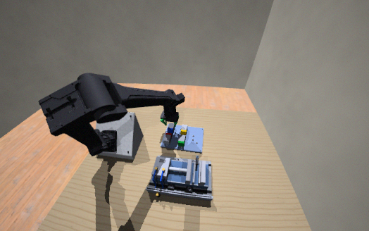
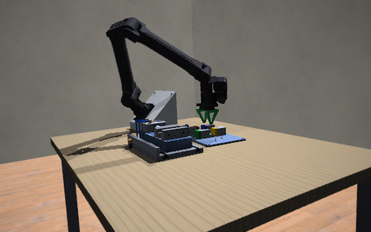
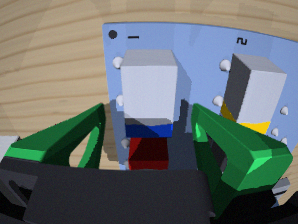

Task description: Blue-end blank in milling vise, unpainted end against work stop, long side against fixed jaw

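The blue-ended blank [image 1: 171,130] [image 2: 207,126] [image 3: 149,92] lies on the blue plate [image 1: 198,135] [image 2: 234,138] [image 3: 200,37] in the column marked 1, with its blue end toward the red-ended blank [image 3: 148,152]. My gripper [image 1: 170,123] [image 2: 208,122] [image 3: 148,111] is open and empty above the blue-ended blank, fingers pointing down, one to each side of it in the wrist view. The milling vise [image 1: 179,191] [image 2: 177,143] stands beside the plate, and no blank shows in it. The vise's hoses [image 1: 155,177] are blue, at its left end in the top view.
A yellow-ended blank [image 1: 184,132] [image 2: 219,131] [image 3: 256,95] lies in the column marked 2. A green-ended blank [image 1: 181,142] [image 2: 203,134] lies nearer the vise. White pegs [image 3: 225,65] stand on the plate beside the blanks. The grey arm mount [image 1: 121,135] [image 2: 166,106] stands behind the vise.
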Motion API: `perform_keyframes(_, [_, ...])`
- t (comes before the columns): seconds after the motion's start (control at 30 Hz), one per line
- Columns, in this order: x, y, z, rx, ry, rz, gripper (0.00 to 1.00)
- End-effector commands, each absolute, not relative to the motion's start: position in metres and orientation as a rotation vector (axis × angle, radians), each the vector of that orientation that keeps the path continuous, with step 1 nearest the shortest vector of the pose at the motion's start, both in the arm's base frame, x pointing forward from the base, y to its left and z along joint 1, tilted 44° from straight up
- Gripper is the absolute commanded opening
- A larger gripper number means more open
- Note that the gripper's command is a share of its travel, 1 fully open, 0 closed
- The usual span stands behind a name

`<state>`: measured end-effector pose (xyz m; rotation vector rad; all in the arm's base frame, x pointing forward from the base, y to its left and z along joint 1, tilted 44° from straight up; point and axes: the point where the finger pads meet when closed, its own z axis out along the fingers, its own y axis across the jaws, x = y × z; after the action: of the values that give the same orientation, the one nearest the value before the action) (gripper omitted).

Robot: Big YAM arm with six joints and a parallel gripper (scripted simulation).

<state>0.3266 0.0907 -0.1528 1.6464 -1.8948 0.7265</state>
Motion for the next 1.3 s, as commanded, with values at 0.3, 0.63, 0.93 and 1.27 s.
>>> perform_keyframes(0.3, [0.34,0.091,-0.157,1.644,-1.916,0.727,0.64])
perform_keyframes(0.63, [0.333,0.085,-0.16,1.641,-1.903,0.722,0.64])
perform_keyframes(0.93, [0.331,0.081,-0.162,1.639,-1.899,0.721,0.64])
perform_keyframes(1.27, [0.33,0.078,-0.166,1.639,-1.897,0.72,0.64])
